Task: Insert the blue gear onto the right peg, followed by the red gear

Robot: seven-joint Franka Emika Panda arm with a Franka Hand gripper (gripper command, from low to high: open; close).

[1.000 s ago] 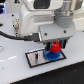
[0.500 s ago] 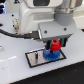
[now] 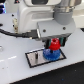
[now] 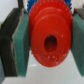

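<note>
While the claw (image 3: 53, 44) hangs low over the grey black-framed plate (image 3: 34, 58), its two pads are clamped on the red gear (image 3: 53, 46), one on each side of the toothed rim. The wrist view shows this plainly: the red gear (image 4: 50, 41) fills the space between the pads (image 4: 21, 47), with its centre bore facing the camera.

Just below the red gear in the exterior view lies the blue gear (image 3: 50, 54), flat on the plate toward the exterior view's right end. That placement suggests the blue gear already sits on the right peg, though the peg itself is hidden under the gears and cannot be confirmed. A sliver of blue teeth (image 4: 31, 4) shows past the red rim in the wrist view. The plate rests on the white worktop (image 3: 15, 70).

By my reading, the first half of the task is done and the second is in hand: seating the red gear. Whether the red gear touches the blue one or rides just above it cannot be told. The next move calls for keeping the bore centred over the peg, lowering straight until the gear settles on the blue one, then parting the pads.
</note>
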